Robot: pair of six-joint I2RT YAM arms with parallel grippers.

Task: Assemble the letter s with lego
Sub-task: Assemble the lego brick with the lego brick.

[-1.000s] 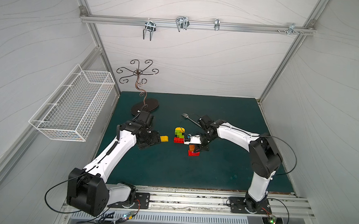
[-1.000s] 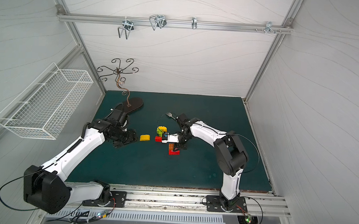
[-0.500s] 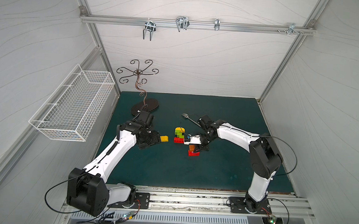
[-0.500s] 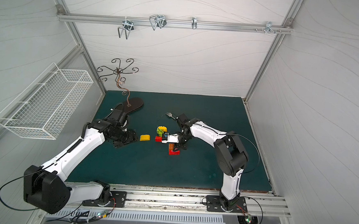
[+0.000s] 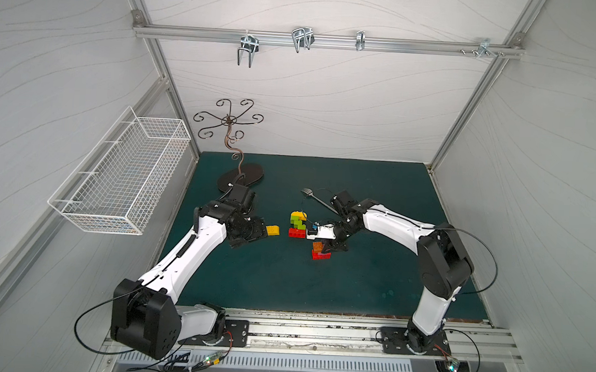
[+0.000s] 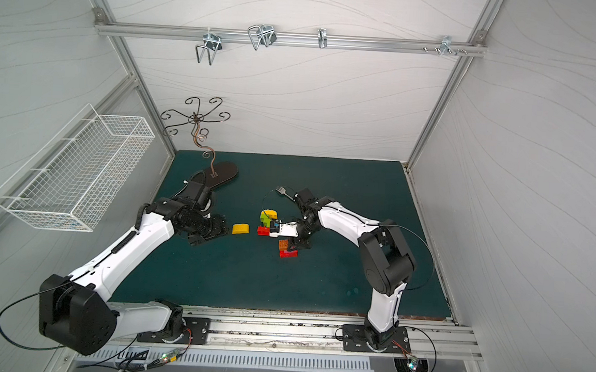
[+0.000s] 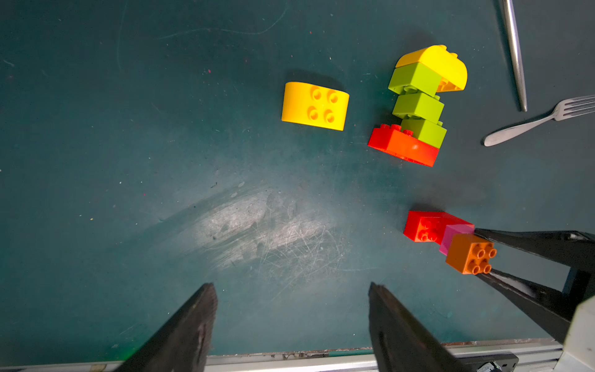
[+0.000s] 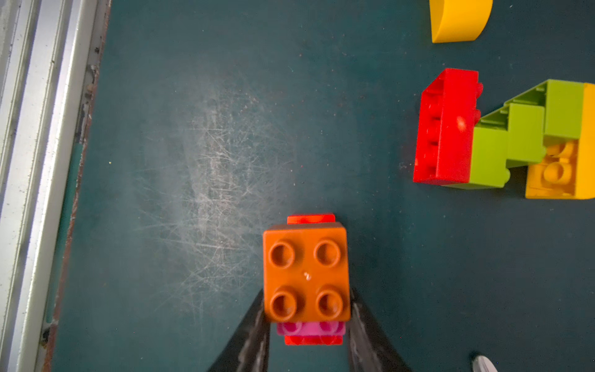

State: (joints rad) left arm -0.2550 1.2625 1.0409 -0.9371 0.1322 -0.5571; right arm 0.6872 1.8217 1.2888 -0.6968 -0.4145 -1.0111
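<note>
A stack of lego stands on the green mat [image 5: 355, 275]: an orange brick [image 8: 306, 273] on a pink brick [image 8: 310, 328] on a red brick [image 5: 320, 255]. My right gripper [image 8: 307, 291] is shut on the orange brick, one finger against each side, as the left wrist view also shows [image 7: 476, 251]. Farther back lies a joined piece [image 5: 297, 224] of a red base, three lime green bricks and a yellow rounded top [image 7: 434, 64]. A loose yellow brick [image 7: 315, 105] lies left of it. My left gripper [image 7: 293, 286] hovers open and empty, left of that brick [image 6: 240, 228].
Two metal forks [image 7: 541, 120] [image 7: 515, 54] lie behind the bricks, near my right arm. A dark hook stand [image 5: 240, 176] is at the back left, and a wire basket [image 5: 119, 179] hangs on the left wall. The metal front rail [image 8: 32, 161] borders the mat.
</note>
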